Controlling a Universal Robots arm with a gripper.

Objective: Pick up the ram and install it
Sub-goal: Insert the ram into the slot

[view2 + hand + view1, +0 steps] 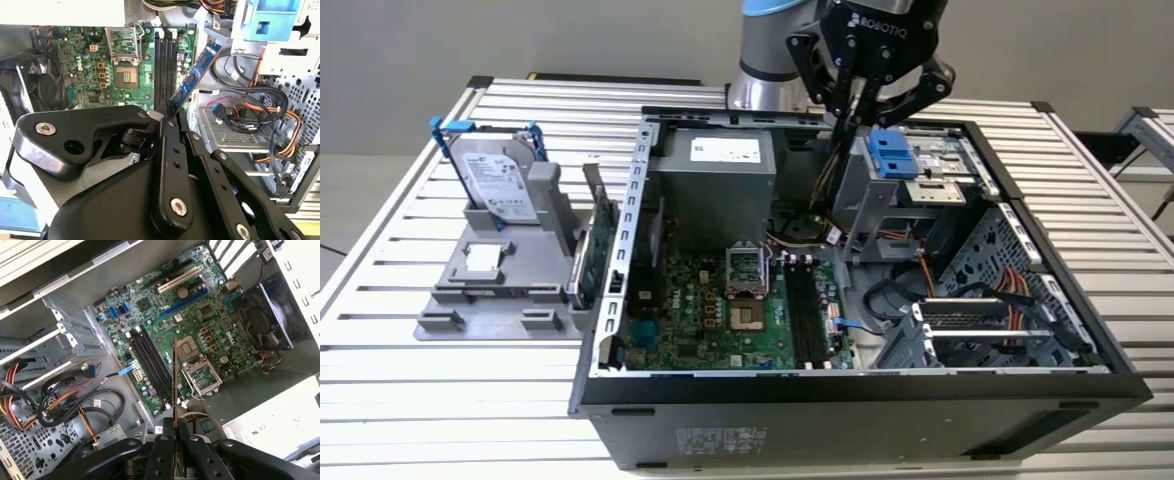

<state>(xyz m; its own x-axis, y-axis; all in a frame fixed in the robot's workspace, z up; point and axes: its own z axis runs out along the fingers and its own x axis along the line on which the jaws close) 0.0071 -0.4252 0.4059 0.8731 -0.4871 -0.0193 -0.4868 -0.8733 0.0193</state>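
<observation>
Ram (196, 75), one end hidden inside the clamped pincer (170, 114).

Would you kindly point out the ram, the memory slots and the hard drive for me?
ram (194, 75), second wrist view, middle of its chip-bearing face.
memory slots (150, 366), first wrist view, midway along the black slots.
hard drive (499, 178), exterior view, centre of its labelled face.

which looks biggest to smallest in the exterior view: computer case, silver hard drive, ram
1. computer case
2. silver hard drive
3. ram, edge-on here, a thin sliver, though about as long as the drive
</observation>
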